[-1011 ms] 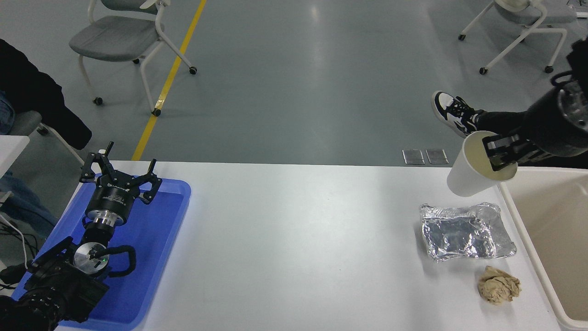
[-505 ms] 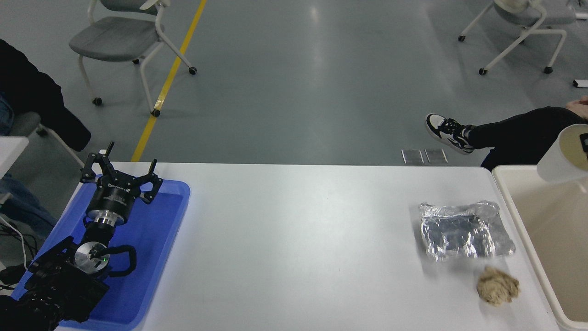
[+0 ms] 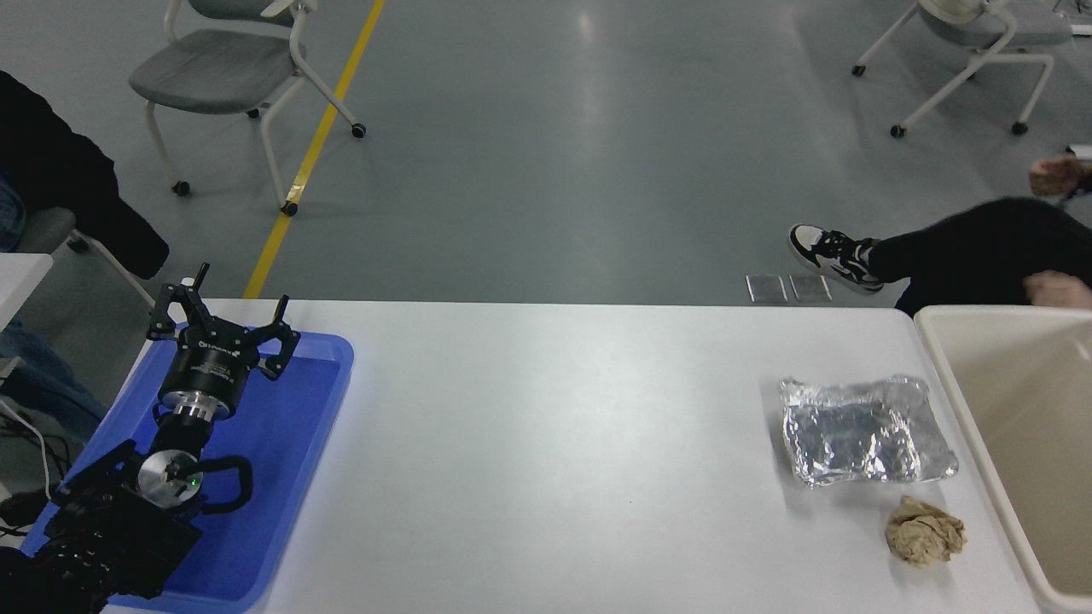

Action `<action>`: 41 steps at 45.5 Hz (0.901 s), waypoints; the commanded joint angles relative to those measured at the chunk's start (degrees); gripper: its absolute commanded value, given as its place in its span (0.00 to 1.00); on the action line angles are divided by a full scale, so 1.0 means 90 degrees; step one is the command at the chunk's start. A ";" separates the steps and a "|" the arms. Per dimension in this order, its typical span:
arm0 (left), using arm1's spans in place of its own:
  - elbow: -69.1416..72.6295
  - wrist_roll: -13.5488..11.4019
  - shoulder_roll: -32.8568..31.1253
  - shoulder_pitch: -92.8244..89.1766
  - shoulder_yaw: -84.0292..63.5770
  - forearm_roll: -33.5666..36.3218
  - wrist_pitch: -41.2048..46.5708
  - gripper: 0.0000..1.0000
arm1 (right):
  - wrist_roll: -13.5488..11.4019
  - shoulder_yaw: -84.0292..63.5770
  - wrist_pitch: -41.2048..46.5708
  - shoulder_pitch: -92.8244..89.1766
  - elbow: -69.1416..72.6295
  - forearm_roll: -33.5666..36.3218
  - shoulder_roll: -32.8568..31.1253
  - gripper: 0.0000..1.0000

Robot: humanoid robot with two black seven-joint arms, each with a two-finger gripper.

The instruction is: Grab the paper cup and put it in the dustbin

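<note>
Nearest us, a crumpled paper ball [image 3: 926, 532] and a foil tray [image 3: 866, 431] lie on our white surface [image 3: 554, 443], beside the dustbin [image 3: 955, 384]. Our left claw [image 3: 223, 328] rests spread wide above the blue tray [image 3: 294, 426]. We see neither our right claw nor the paper cup.

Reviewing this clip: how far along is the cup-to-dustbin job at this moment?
No paper cup shows anywhere, and the right arm is out of frame, so pickup looks done but the drop cannot be confirmed. The visible part of the dustbin holds no cup. The left gripper sits parked, open, over the blue tray. The foil tray and brown paper ball lie on the table.
</note>
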 commanded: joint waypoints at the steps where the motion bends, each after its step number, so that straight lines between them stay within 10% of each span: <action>1: -0.0005 0.0000 0.0000 -0.0002 0.0000 0.0002 0.0000 1.00 | 0.0010 0.1609 -0.0357 -0.2042 -0.1796 0.0582 0.0848 0.00; 32: 0.0014 0.0010 0.0000 0.0007 0.0000 0.0002 0.0000 1.00 | 0.0010 0.2284 -0.0660 -0.2931 -0.2109 0.1452 0.1503 0.00; 36: 0.0014 0.0010 0.0000 0.0007 0.0000 0.0002 0.0000 1.00 | 0.0010 0.2420 -0.0650 -0.2941 -0.2100 0.1452 0.1494 0.96; 41: 0.0014 0.0010 0.0000 0.0007 0.0000 0.0002 0.0000 1.00 | 0.0010 0.2499 -0.0640 -0.2941 -0.2100 0.1452 0.1494 1.00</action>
